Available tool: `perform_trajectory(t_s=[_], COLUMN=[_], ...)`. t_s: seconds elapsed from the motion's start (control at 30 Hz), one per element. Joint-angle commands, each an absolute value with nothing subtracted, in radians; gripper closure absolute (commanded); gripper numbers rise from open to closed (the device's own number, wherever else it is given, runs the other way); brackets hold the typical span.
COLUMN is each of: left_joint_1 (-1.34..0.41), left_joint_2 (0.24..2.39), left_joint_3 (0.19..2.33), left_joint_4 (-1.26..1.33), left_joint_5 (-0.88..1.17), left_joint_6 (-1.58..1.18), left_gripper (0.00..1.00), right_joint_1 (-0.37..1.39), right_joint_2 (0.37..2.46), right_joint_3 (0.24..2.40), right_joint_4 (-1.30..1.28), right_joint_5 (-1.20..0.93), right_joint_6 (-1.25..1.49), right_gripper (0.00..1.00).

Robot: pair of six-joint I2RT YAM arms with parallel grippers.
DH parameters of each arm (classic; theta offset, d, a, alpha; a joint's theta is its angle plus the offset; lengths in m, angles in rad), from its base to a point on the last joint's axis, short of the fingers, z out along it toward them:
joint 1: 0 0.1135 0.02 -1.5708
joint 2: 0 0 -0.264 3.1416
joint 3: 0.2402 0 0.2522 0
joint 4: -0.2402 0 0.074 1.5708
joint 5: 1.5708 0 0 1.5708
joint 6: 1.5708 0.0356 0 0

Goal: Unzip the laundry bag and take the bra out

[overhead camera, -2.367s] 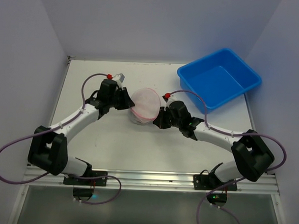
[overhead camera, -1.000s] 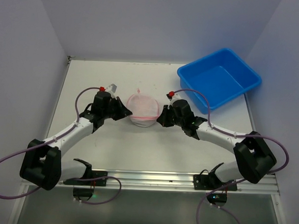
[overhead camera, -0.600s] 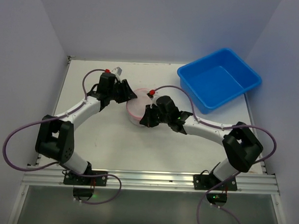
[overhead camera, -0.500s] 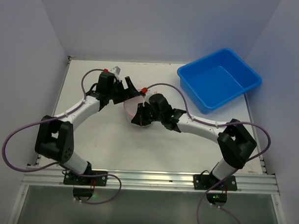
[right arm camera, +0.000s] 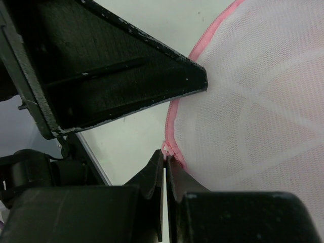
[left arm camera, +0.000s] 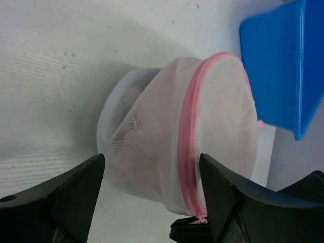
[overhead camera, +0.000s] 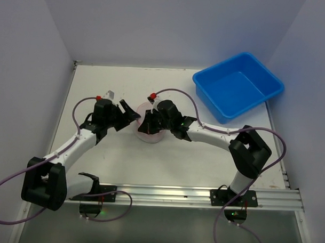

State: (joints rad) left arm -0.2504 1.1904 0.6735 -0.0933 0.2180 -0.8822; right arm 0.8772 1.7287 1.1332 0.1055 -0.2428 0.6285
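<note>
At the near side of the table (overhead camera: 166, 164), both arms are reaching inward from their bases toward the laundry bag (overhead camera: 150, 130). The bag is sitting mid-table, a little left of centre, between the two grippers.

The right gripper (right arm camera: 165, 155) is reaching across from the right and pinching the small zipper pull (right arm camera: 165, 148). Its jaws are pressed together on the pull, with only a hairline slit showing between them.

The left gripper (overhead camera: 129, 114) is hovering just left of the bag with its jaws spread wide, holding nothing. In its own wrist view the bag's rounded mesh side is lying between its fingers (left arm camera: 66, 202), and I cannot tell whether either finger is touching the mesh.

The step in hand looks like the unzipping, and it seems to be only beginning. The pink zipper (left arm camera: 187, 136) is looking closed along the whole arc in view. No bra is showing outside the bag, and the mesh is too cloudy to make out what is inside.

The next move probably calls for dragging the pull around the curved rim without losing the pinch. The soft bag is likely to slide or twist along with it, so the left gripper may need to close on the mesh or trim to anchor it.

At the far right, well apart from the bag, the blue tub (overhead camera: 238, 86) is sitting untouched.
</note>
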Motion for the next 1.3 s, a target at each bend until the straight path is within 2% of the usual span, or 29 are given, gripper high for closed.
perform_trajectory(t_s=[0.0,0.07,0.1,0.13,0.17,0.2,0.3,0.33,0.57,0.67,0.77,0.93,0.97,1.0,1.03,1.07,1.1,1.13,1.17,1.27], left_joint_1=[-0.273,-0.297,-0.305,-0.308,-0.31,-0.311,-0.31,-0.308,-0.262,-0.246,-0.242,-0.242,-0.242,-0.244,-0.242,-0.242,-0.242,-0.242,-0.242,-0.242], left_joint_2=[1.2,1.21,1.215,1.219,1.226,1.229,1.226,1.224,1.186,1.181,1.184,1.183,1.177,1.17,1.157,1.144,1.132,1.103,1.088,1.017], left_joint_3=[0.666,0.664,0.664,0.664,0.661,0.66,0.655,0.657,0.632,0.635,0.643,0.652,0.65,0.649,0.649,0.652,0.65,0.652,0.653,0.641], left_joint_4=[-0.018,0.035,0.041,0.047,0.049,0.052,0.038,0.029,-0.07,-0.113,-0.144,-0.166,-0.161,-0.158,-0.155,-0.156,-0.161,-0.173,-0.179,-0.196], left_joint_5=[0.267,0.265,0.264,0.262,0.262,0.262,0.255,0.247,0.256,0.29,0.33,0.402,0.414,0.423,0.428,0.428,0.407,0.393,0.376,0.322], left_joint_6=[-0.93,-0.942,-0.945,-0.949,-0.951,-0.951,-0.936,-0.921,-0.832,-0.767,-0.715,-0.652,-0.65,-0.65,-0.646,-0.644,-0.644,-0.649,-0.653,-0.67], left_gripper=[0.23,0.33,0.47,0.55,0.71,0.79,1.0,1.0,1.0,1.0,1.0,1.0,1.0,0.91,0.81,0.67,0.59,0.51,0.37,0.24], right_joint_1=[0.893,0.897,0.897,0.897,0.897,0.897,0.897,0.896,0.746,0.553,0.445,0.446,0.469,0.488,0.506,0.547,0.569,0.587,0.624,0.672], right_joint_2=[1.744,1.744,1.743,1.738,1.735,1.721,1.686,1.674,1.533,1.494,1.515,1.516,1.505,1.478,1.456,1.433,1.38,1.352,1.326,1.227], right_joint_3=[1.166,1.161,1.158,1.154,1.141,1.137,1.089,1.074,0.907,0.836,0.862,0.914,0.917,0.916,0.914,0.91,0.908,0.907,0.911,0.925], right_joint_4=[0.137,0.129,0.127,0.123,0.121,0.115,0.087,0.068,-0.052,-0.069,-0.115,-0.118,-0.12,-0.123,-0.133,-0.14,-0.149,-0.169,-0.179,-0.209], right_joint_5=[-0.229,-0.219,-0.218,-0.216,-0.212,-0.21,-0.206,-0.201,-0.19,-0.199,-0.225,-0.251,-0.253,-0.227,-0.2,-0.166,-0.096,-0.062,-0.029,0.038], right_joint_6=[0.63,0.626,0.624,0.623,0.618,0.612,0.58,0.556,0.465,0.44,0.445,0.446,0.445,0.437,0.431,0.425,0.41,0.402,0.394,0.37], right_gripper=[1.0,1.0,1.0,1.0,1.0,1.0,1.0,1.0,1.0,1.0,1.0,1.0,0.96,0.91,0.81,0.76,0.69,0.55,0.51,0.4])
